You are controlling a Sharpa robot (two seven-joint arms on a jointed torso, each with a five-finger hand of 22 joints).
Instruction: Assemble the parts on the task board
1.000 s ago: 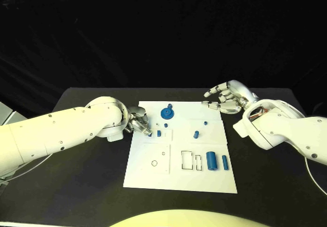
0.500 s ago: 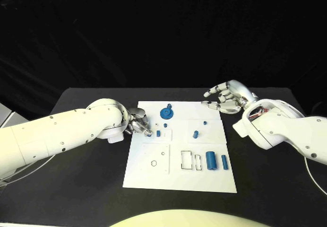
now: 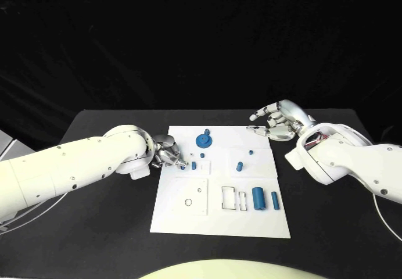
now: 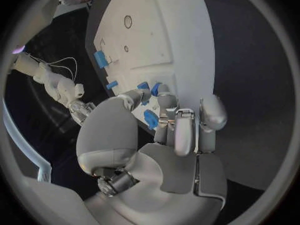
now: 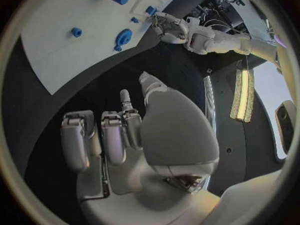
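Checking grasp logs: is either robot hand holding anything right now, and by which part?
Left robot hand has its fingertips at a small blue part on the task board; whether it is gripped cannot be told. Right robot hand holds nothing, fingers curled.

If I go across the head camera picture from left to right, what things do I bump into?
Left hand → small blue peg → round blue gear → big blue cylinder → thin blue cylinder → right hand.

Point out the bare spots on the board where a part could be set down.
Free: the task board's near strip below the slots, and its near-left corner beside the small oval hole. Crowded: around the left hand and the blue wheel.
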